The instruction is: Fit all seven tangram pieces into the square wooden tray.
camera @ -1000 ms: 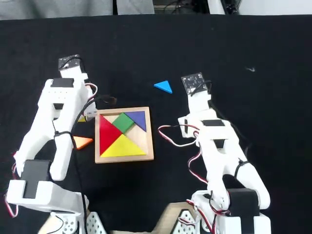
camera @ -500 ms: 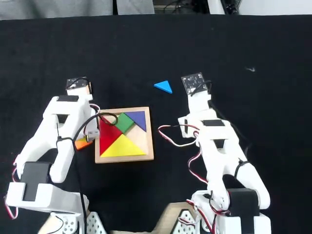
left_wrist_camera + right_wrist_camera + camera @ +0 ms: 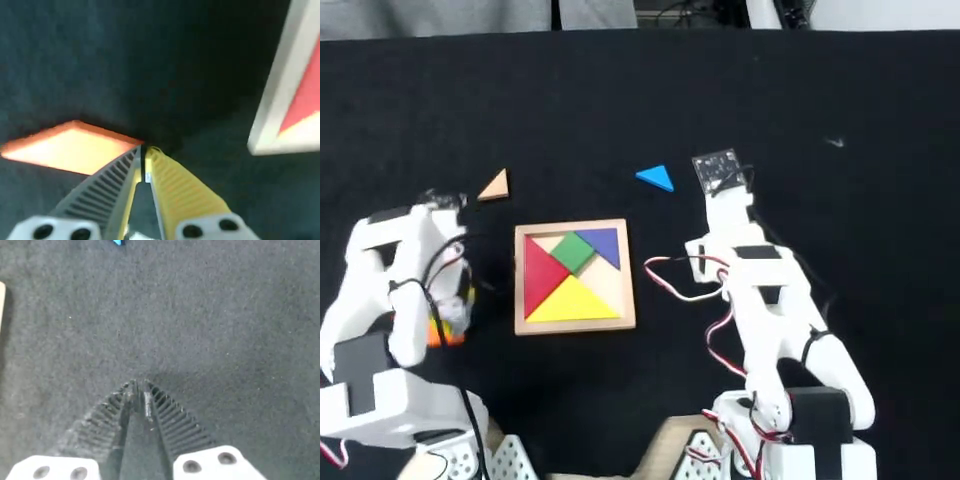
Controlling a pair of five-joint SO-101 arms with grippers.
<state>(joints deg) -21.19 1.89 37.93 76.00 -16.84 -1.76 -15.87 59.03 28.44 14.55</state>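
Note:
The square wooden tray (image 3: 628,272) lies mid-table and holds a red triangle (image 3: 540,272), a yellow triangle (image 3: 572,300), a green square (image 3: 577,250) and a blue triangle (image 3: 605,243). Outside it are a small blue triangle (image 3: 655,178) behind the tray, a tan triangle (image 3: 494,186) at the back left, and an orange piece (image 3: 445,335) under the left arm (image 3: 395,270). My left gripper (image 3: 144,150) is shut, its tips touching the orange piece's (image 3: 70,147) edge beside the tray corner (image 3: 280,100). My right gripper (image 3: 137,385) is shut over bare cloth, short of the blue triangle (image 3: 117,242).
Black cloth covers the table. The right arm (image 3: 750,270) stands just right of the tray, with its red and white cables (image 3: 670,280) looping toward the tray's right edge. Open cloth lies behind and to the far right.
The left arm has drawn back from the tray's left edge toward the left and front. The orange piece has shifted left and nearer with it, and the tan triangle is uncovered. The right arm has not moved.

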